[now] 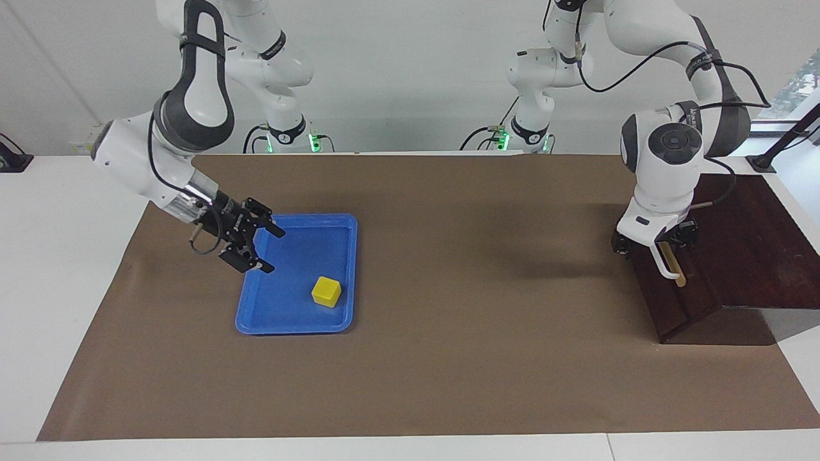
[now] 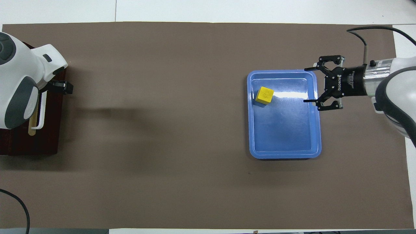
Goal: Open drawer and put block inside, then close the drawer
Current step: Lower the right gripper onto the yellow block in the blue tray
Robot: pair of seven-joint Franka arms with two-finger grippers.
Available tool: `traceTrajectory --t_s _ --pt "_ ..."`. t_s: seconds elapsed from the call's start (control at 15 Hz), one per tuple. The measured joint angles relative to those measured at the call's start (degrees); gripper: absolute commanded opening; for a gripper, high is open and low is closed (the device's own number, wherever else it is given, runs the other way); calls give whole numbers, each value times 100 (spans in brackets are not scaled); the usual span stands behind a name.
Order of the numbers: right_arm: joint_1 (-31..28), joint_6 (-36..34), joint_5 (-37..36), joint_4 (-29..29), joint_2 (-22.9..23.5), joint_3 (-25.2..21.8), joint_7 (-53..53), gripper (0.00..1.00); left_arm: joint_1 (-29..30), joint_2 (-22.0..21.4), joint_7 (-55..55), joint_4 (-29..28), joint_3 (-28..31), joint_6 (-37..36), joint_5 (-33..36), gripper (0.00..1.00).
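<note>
The yellow block [image 1: 326, 291] lies in the blue tray [image 1: 295, 330], in the part farther from the robots; it also shows in the overhead view [image 2: 264, 95]. My right gripper [image 1: 274, 251] is open and empty, over the tray's rim toward the right arm's end, apart from the block; the overhead view shows it too [image 2: 305, 85]. The dark brown drawer [image 1: 685, 307] is closed at the left arm's end of the table. My left gripper [image 1: 660, 242] is at the upper end of its white bar handle [image 1: 669, 269], which also shows in the overhead view [image 2: 41, 110].
A brown mat [image 1: 448, 269] covers the table between the tray and the drawer box. The blue tray [image 2: 284, 154] holds only the block. A cable [image 2: 19, 204] lies at the mat's corner near the left arm.
</note>
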Motion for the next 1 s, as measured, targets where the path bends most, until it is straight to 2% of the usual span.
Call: traceTrajectory --t_s 0.47,0.73,1.0 --pt "80 144 153 31 839 1 -33 100 223 -38 0 -349 -17 378 50 100" --pt "93 296 339 87 1092 2 -325 100 223 -58 0 -397 -25 425 94 100" --pt "256 729 727 87 1243 9 -412 100 222 -72 0 -432 -41 439 115 100"
